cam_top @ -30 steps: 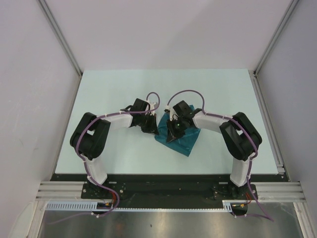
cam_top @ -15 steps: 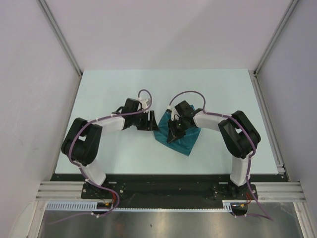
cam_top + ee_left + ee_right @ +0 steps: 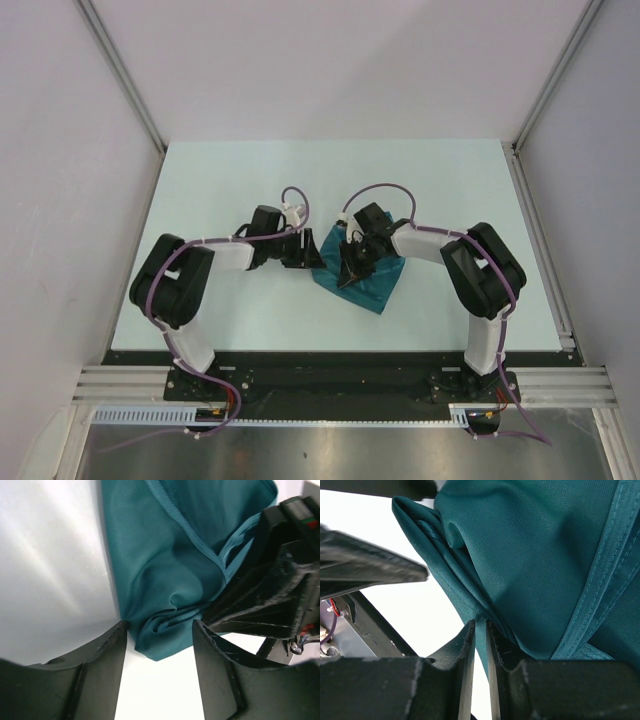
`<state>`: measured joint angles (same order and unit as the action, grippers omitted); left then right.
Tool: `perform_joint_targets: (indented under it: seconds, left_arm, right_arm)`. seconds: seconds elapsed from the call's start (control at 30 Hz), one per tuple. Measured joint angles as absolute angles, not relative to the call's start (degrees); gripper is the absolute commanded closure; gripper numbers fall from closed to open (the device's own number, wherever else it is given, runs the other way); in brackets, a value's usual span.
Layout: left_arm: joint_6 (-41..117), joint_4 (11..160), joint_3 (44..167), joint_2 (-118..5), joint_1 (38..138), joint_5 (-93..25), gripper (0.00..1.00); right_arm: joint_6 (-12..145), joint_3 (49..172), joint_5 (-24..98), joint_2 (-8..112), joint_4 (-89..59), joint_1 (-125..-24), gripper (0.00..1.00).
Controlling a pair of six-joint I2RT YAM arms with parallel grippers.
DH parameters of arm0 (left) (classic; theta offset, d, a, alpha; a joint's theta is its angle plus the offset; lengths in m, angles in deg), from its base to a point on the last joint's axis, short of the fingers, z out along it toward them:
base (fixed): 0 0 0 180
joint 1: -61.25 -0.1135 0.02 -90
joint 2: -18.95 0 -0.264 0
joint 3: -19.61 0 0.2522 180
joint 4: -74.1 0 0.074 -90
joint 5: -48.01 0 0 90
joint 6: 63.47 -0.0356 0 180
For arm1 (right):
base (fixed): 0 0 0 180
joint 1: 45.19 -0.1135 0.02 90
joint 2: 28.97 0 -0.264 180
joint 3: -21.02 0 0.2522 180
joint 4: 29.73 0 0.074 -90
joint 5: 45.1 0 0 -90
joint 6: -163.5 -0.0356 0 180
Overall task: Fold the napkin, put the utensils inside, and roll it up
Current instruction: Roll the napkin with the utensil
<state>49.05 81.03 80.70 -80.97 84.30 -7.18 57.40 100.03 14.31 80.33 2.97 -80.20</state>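
Teal and softly shining, the napkin (image 3: 372, 285) lies bunched in loose folds near the middle of the pale surface (image 3: 230, 180), its hemmed edges doubled over one another rather than spread flat. The right pincer (image 3: 351, 268) bears down on it from above. Its two fingers are drawn almost together on a thin ridge of cloth at their tips, seemingly to pin or lift that layer so the fold can be shaped. The left pincer (image 3: 303, 252) sits low over the surface with its jaws spread wide and the napkin's crumpled corner just ahead of the gap between them, a stance that suggests it is lined up to take that corner. The two pincers work close together, the right one's dark fingers filling one side of the left wrist's view. The utensils appear in none of the views, and whether they lie under the cloth cannot be told. The folding step looks unfinished, the cloth too rumpled to roll.
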Motion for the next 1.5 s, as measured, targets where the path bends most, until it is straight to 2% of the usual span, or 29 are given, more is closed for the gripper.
perform_joint_targets:
  seconds: [0.2,0.27,0.3,0.37,0.4,0.5,0.57,0.63,0.73,0.77,0.97,1.1,1.23,1.5]
  left_arm:
    - [49.6,79.3,80.5,-82.6,84.3,-6.9,0.43]
    - [49.6,79.3,80.5,-82.6,84.3,-7.1,0.47]
    - [49.5,79.4,80.5,-82.6,84.4,-7.3,0.58]
    - [49.3,79.4,80.5,-82.8,84.6,-7.8,0.69]
    - [49.6,79.4,80.5,-83.1,84.7,-7.9,0.77]
    - [49.5,79.2,80.5,-84.0,85.3,-8.6,0.94]
    - [49.6,79.2,80.5,-84.1,85.6,-8.8,0.99]
    - [49.5,79.4,80.6,-84.1,85.7,-8.8,1.00]
    - [49.5,80.5,81.2,-84.1,85.7,-8.9,1.00]
    - [49.5,81.0,81.5,-84.1,85.7,-9.0,1.00]
    - [49.8,87.7,85.5,-85.3,85.9,-9.4,1.00]
    - [50.1,92.0,88.1,-86.1,85.8,-9.2,1.00]
    - [50.1,95.0,90.1,-87.3,85.4,-8.5,1.00]
    - [50.1,97.6,91.7,-88.6,85.1,-7.2,1.00]
  right_arm:
    - [57.4,100.0,14.1,80.4,2.9,-80.0,0.80]
    - [57.4,100.0,14.0,80.4,2.9,-80.0,0.80]
    - [57.4,100.0,13.9,80.4,2.9,-80.0,0.80]
    - [57.4,100.0,13.9,80.4,2.9,-80.0,0.80]
    - [57.4,100.0,13.9,80.4,2.9,-80.0,0.80]
    - [57.4,100.0,13.8,80.4,2.8,-79.9,0.78]
    - [57.4,100.0,13.7,80.4,2.8,-79.9,0.76]
    - [57.4,100.0,13.5,80.3,2.8,-79.9,0.72]
    - [57.9,100.0,13.8,79.6,2.8,-80.1,0.59]
    - [58.3,100.0,14.3,79.0,2.8,-80.3,0.51]
    - [63.1,98.6,23.3,70.8,1.0,-85.0,0.38]
    - [66.7,94.7,34.3,65.1,-4.6,-92.7,0.37]
    - [70.1,90.5,44.6,64.6,-9.9,-99.0,0.37]
    - [75.4,84.3,53.3,65.7,-17.1,-101.2,0.39]
